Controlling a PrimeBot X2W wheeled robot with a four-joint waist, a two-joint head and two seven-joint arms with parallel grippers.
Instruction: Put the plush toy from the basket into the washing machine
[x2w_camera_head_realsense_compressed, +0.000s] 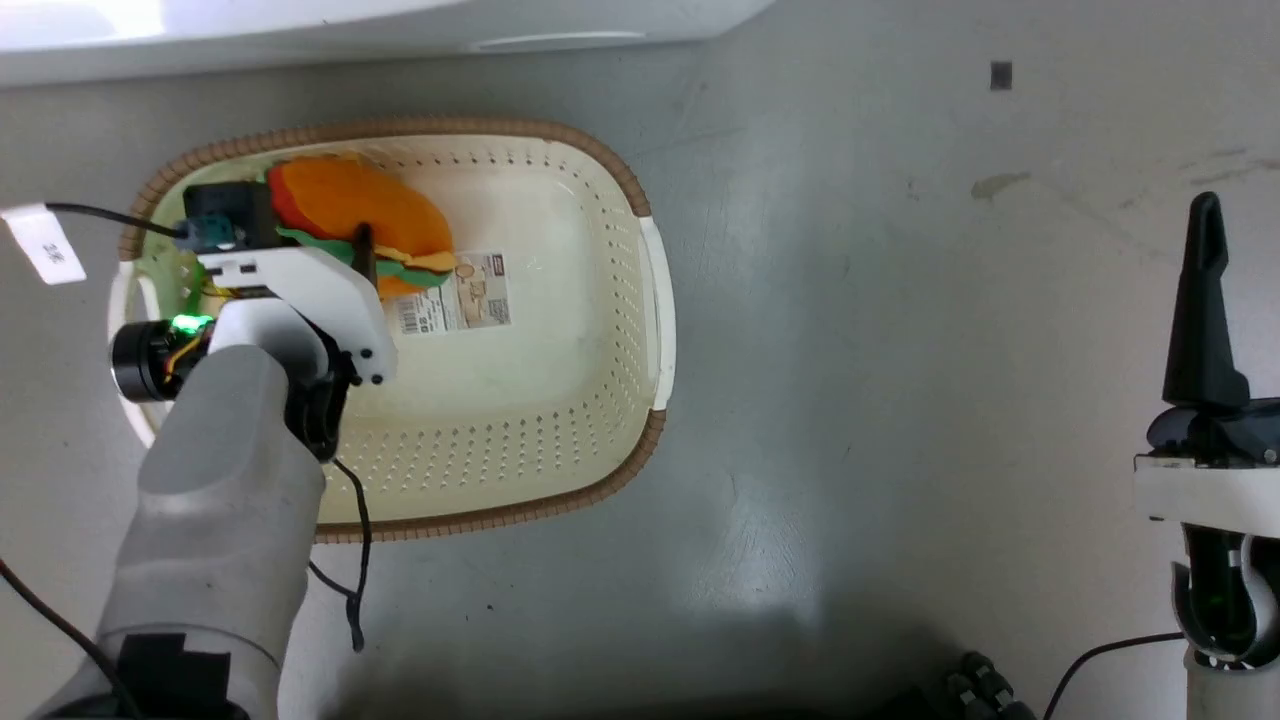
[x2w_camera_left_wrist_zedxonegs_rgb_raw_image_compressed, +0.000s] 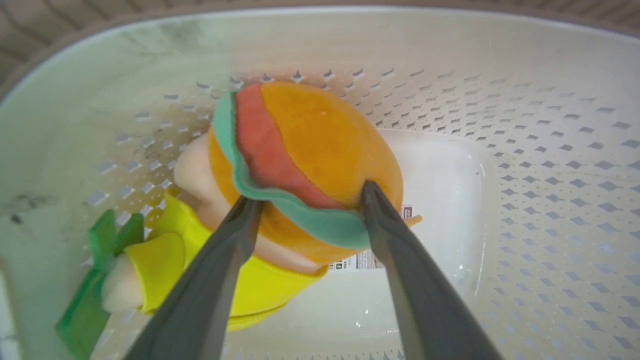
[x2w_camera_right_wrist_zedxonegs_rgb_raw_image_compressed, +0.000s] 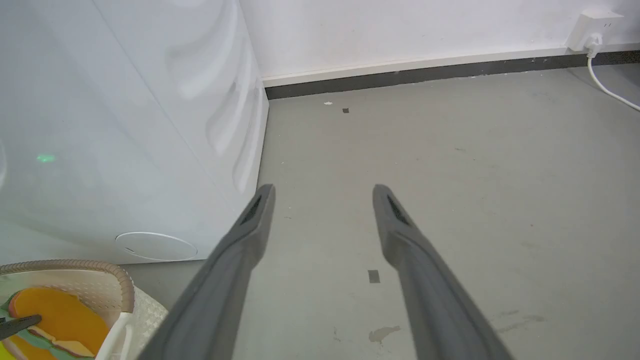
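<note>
Straddling the soft orange-bunned hamburger plush toy, the left gripper sits inside the cream perforated plastic basket; the right gripper hangs spread wide over grey floor.

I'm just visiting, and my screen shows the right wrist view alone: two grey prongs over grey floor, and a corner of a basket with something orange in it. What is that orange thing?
Observer: A plush toy shaped like a hamburger. The left wrist view shows pale pink and yellow parts beside its orange bun.
Operator: Is anything gripping it?
Observer: No, the left tool is open. Its two dark fingers straddle the bun.
Operator: Is it out yet?
Observer: No. In the head view it is inside the basket, toward that view's upper left, hiding part of a paper label.
</note>
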